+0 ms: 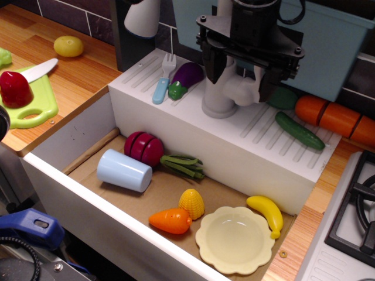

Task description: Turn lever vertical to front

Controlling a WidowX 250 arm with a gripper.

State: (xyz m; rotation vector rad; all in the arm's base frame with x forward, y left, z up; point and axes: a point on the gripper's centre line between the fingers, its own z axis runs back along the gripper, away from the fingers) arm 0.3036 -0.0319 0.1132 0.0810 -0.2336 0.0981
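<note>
The grey toy faucet point(218, 102) stands on the white ledge behind the sink. Its light-grey lever point(245, 92) shows as a rounded knob jutting to the right of the column; the tapered handle end is partly hidden by my right finger. My black gripper point(242, 79) comes down from above and straddles the faucet column and the knob. One finger point(212, 63) is left of the column, the other point(273, 77) is right of the knob. The jaws stand wide apart and do not visibly press on the lever.
On the ledge lie a blue fork point(161, 88), an eggplant point(186, 76), a cucumber point(299, 130) and a big carrot point(334, 117). The sink point(88, 132) holds a blue cup point(124, 170), corn point(191, 203), a banana point(266, 213) and a plate point(206, 243). A stove point(357, 205) is at the right.
</note>
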